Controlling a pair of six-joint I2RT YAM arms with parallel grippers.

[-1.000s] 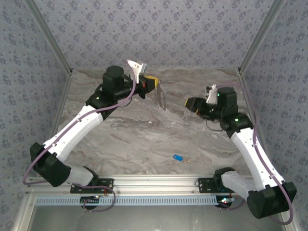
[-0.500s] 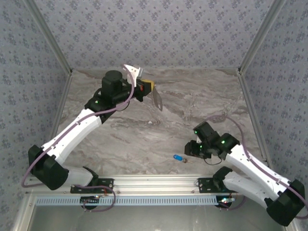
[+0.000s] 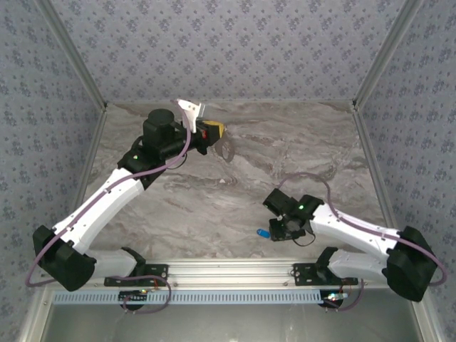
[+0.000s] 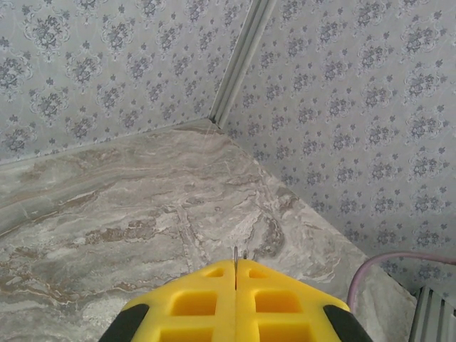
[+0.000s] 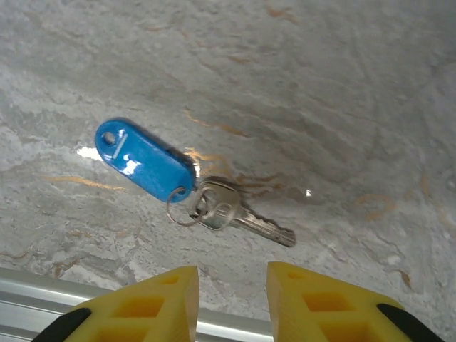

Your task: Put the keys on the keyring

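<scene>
Keys on marble, right claw parted near them, left claw clamped on keyring

The marble table carried a single key on a blue tag. It lay flat toward five o'clock, near the metal rail.

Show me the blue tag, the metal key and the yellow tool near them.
blue tag (image 5: 146, 160), right wrist view, middle of its plastic body
metal key (image 5: 222, 206), right wrist view, its rounded head
right tool (image 5: 233, 285), right wrist view, midway between its yellow fingertips
</scene>
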